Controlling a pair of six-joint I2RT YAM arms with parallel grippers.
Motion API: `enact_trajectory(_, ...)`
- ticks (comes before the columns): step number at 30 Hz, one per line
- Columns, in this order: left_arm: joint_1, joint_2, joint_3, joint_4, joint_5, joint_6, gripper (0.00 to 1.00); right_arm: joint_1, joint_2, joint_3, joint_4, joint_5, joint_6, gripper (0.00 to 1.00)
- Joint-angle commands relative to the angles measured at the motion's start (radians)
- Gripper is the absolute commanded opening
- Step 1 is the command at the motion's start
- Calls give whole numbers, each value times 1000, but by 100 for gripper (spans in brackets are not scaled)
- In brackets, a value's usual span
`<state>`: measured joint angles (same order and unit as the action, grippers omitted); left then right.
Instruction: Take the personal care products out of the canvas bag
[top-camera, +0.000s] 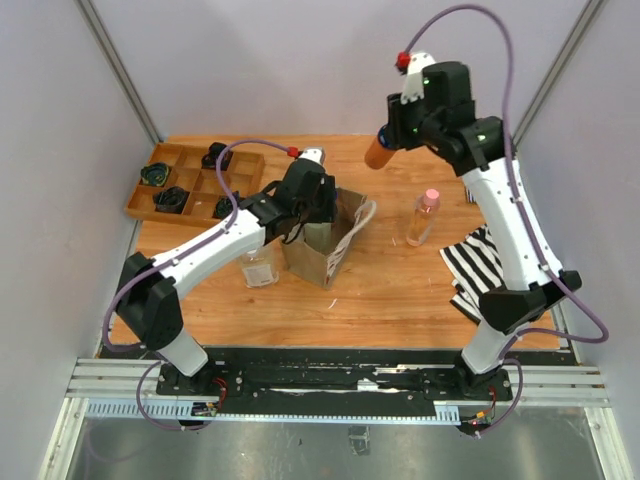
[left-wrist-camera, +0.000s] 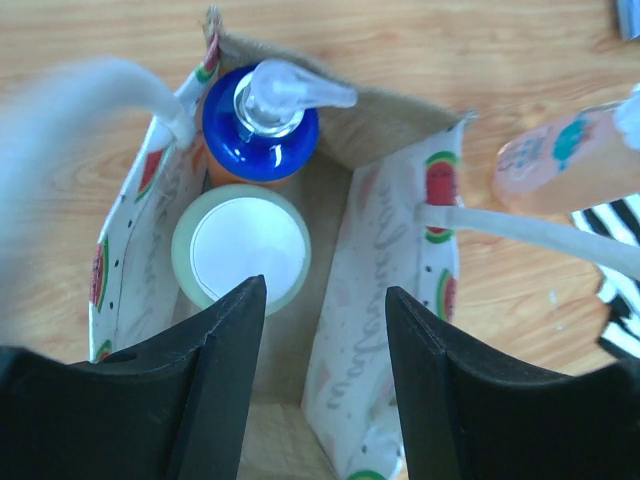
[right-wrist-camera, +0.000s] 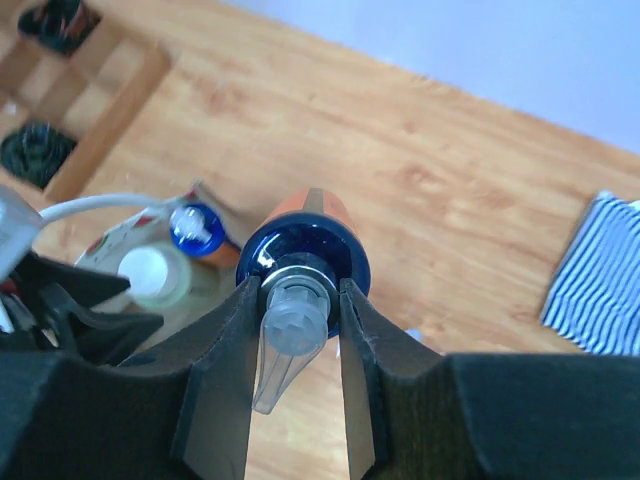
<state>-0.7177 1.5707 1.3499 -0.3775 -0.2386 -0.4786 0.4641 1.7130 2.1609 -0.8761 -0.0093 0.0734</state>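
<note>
The tan canvas bag (top-camera: 322, 252) stands open mid-table. My left gripper (top-camera: 312, 203) hovers over its mouth, open and empty (left-wrist-camera: 325, 300). Inside the bag (left-wrist-camera: 385, 250) stand a blue-capped pump bottle (left-wrist-camera: 260, 125) and a cream-capped bottle (left-wrist-camera: 242, 250). My right gripper (top-camera: 392, 137) is high above the far table, shut on the pump neck of an orange-brown, blue-capped bottle (top-camera: 379, 153), which hangs below the jaws (right-wrist-camera: 305, 255). A pink-capped clear bottle (top-camera: 423, 218) stands right of the bag. A clear bottle (top-camera: 258, 266) stands left of it.
A compartmented wooden tray (top-camera: 190, 180) with small black objects sits at the far left. A black-and-white striped cloth (top-camera: 480, 265) lies at the right edge, under my right arm. The bag's white handles (top-camera: 362, 218) loop out to its right.
</note>
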Motion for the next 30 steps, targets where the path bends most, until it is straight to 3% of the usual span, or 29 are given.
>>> enact_trajectory(1,-4,54,33,-7,-35,19,56,-75,5,79,49,-8,-10,9)
enact_trajectory(11,-5,160,52,-8,-141,33,54,-181,73,-30,148,-94,5,7)
enact_trajectory(20,-5,93,51,-31,-264,32,57,-224,128,-119,217,-130,17,7)
enact_trajectory(30,-5,166,65,-57,-241,35,62,-234,186,-150,229,-147,25,7)
